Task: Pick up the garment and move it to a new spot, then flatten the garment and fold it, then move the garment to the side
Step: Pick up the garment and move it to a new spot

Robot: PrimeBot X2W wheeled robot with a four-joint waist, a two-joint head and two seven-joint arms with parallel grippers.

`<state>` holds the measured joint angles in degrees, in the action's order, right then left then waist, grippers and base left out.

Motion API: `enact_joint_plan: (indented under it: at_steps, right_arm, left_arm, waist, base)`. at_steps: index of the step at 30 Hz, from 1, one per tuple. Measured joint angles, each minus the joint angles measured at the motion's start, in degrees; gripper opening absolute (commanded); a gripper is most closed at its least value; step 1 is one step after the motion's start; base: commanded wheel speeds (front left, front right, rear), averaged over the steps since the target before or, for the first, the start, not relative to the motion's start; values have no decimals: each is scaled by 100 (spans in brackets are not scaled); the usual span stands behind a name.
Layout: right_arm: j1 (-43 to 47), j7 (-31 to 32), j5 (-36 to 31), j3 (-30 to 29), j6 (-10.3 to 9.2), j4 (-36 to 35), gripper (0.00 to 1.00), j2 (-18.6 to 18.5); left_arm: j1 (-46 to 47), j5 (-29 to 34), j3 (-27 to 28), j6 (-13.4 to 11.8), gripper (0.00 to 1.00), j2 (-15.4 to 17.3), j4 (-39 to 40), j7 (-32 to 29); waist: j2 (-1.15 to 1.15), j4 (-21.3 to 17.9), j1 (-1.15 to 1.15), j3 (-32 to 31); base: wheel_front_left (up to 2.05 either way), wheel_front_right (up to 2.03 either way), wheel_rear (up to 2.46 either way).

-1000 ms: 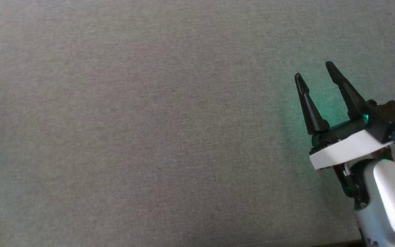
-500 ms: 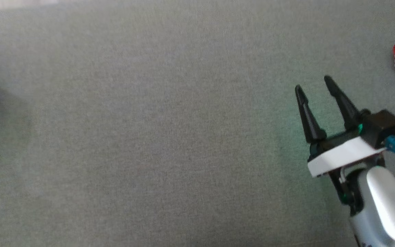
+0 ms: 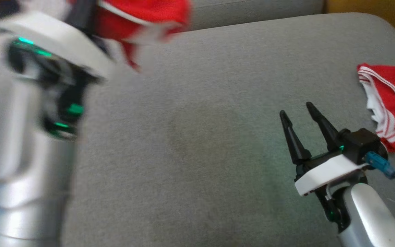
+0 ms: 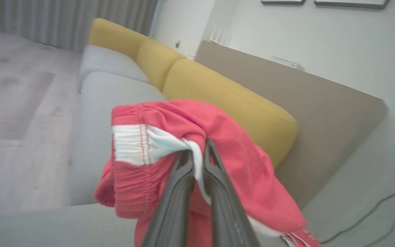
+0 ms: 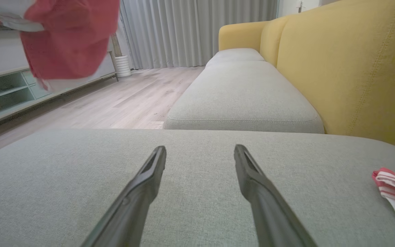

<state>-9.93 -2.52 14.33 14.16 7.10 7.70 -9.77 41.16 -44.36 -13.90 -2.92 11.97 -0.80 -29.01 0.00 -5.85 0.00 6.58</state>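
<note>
The long dark fingers (image 4: 180, 185) of the left gripper (image 4: 197, 149) are seen pressed almost together, and a white fold of the garment (image 4: 238, 144) is pinched between their tips. The garment is held up in the air, clear of the sofa. It is made of soft red knit cloth with a white ribbed band and a gathered elastic hem, and it is draped over the tips and hangs down on both sides.

The tapered fingers of the right gripper (image 3: 296, 110) are spread wide apart and are held low over bare cushion (image 3: 201, 137). The cushion is covered in a grey, coarsely woven fabric, and its corners are rounded. A second garment (image 3: 393, 99) is seen lying folded at the cushion's right edge, near the right gripper but apart from it. It is red, with thin white stripes along its border and a white inner face.

Beyond the cushion, a padded yellow backrest (image 5: 355, 68) with a stitched seam is seen. Further off, a floor (image 5: 132, 99) of pale wooden planks and a pleated grey curtain (image 5: 197, 31) are shown.
</note>
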Motion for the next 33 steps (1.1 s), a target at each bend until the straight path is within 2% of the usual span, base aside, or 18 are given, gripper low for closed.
enact_joint_plan:
  at_steps: [3,5,8,11,12,13,17,20,25,29,33]
  right_arm:
    - [-2,0,40,51,0,37,100,9]
    - [-9,0,57,91,0,57,100,9]
    - [-19,-1,80,153,0,104,100,27]
    - [-40,-7,91,194,0,180,100,36]
    - [-49,-8,92,213,0,210,100,36]
    - [-49,-8,92,213,0,210,100,36]
    - [-82,-8,124,223,0,303,100,32]
    - [-99,-9,124,205,0,354,100,26]
    - [-58,-5,124,69,0,379,100,10]
    - [158,12,124,-7,0,370,100,-11]
    - [361,109,124,-102,0,338,100,-42]
  left_arm:
    - [-341,-12,-304,79,0,-563,-315,470]
    - [-677,-65,-492,143,0,-791,-766,772]
    - [-1176,100,-798,134,0,-884,-1613,1266]
    - [-1498,377,-1057,-7,0,-900,-2441,1758]
    - [-1548,449,-1115,-21,46,-902,-2660,1901]
    - [-1548,449,-1115,-21,100,-902,-2660,1901]
    - [-1563,604,-1288,15,100,-917,-3187,2390]
    - [-1567,608,-1248,199,100,-911,-3139,3066]
    - [-1835,672,-1039,349,100,-693,-2616,3964]
    - [-2531,721,-719,342,100,-297,-2128,4242]
    - [-3112,959,-357,272,100,-75,-1573,4330]
  waist:
    - [0,-179,0,-4]
    - [0,-313,0,6]
    - [0,-522,0,23]
    - [0,-716,0,31]
    - [0,-773,0,30]
    - [0,-773,0,30]
    - [0,-902,0,-28]
    - [0,-875,0,-126]
    - [0,-701,0,-285]
    - [0,-505,0,-421]
    - [0,-301,0,-550]
  base:
    - [0,0,0]
    - [0,0,0]
    - [0,0,0]
    - [0,0,0]
    - [0,0,0]
    - [0,0,0]
    - [0,0,0]
    - [0,0,0]
    - [0,0,0]
    - [0,0,0]
    - [0,0,0]
